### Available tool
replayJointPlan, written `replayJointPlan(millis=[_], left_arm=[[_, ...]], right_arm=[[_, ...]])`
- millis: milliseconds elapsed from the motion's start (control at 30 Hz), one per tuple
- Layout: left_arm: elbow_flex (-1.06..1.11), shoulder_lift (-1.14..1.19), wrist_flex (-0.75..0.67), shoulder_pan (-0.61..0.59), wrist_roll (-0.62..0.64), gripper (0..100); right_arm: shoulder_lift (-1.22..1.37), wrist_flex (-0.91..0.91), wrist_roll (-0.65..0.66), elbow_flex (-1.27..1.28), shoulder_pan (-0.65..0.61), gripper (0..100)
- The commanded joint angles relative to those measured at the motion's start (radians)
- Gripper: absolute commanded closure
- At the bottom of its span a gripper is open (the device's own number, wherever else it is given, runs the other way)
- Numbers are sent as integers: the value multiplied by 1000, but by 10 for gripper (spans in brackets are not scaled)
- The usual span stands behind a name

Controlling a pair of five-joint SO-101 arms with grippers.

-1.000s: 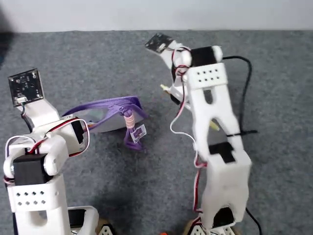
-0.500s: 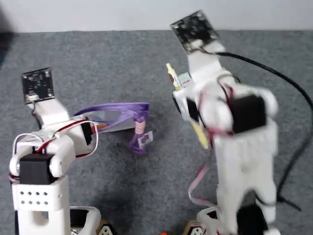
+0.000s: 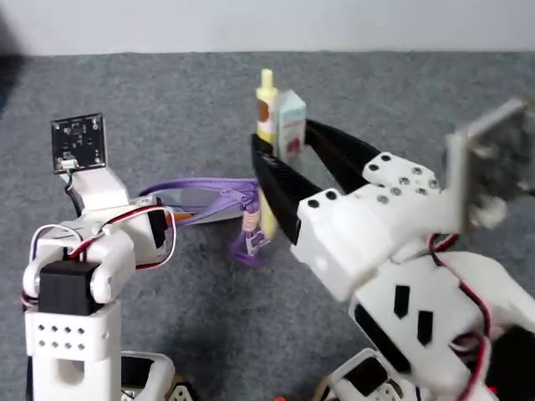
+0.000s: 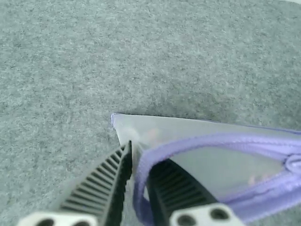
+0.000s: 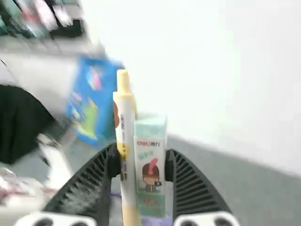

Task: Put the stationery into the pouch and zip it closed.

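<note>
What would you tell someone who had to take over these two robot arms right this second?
Left hand: shut on one end of the purple-trimmed pouch, which lies on the grey mat.
Right hand: shut on a yellow pen and a small green eraser, side by side, held up near the pouch's zipper-pull end.
Done: pen and eraser are picked up, pouch is steadied.
Left: put both into the pouch, whose zipper looks open, then zip it closed.

Purple-trimmed clear pouch (image 3: 201,199) pinched at corner; yellow pen (image 3: 266,117), mint eraser box (image 3: 290,125) clamped together.
</note>
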Motion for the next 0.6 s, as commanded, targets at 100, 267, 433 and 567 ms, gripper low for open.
replayJointPlan(millis=[100,267,433,567], left_arm=[[-1,-3,-32,12,-6,988],[-4,-5,-29,12,-6,988],[-4,-5,-29,11,-6,988],[-4,-5,-29,6,-6,988]], right_arm=[[105,-208,-25,0,-67,991],[188,-243,-25,0,-119,991],[234,-243,-26,0,-117,991],[196,-214,-25,2,-97,991]])
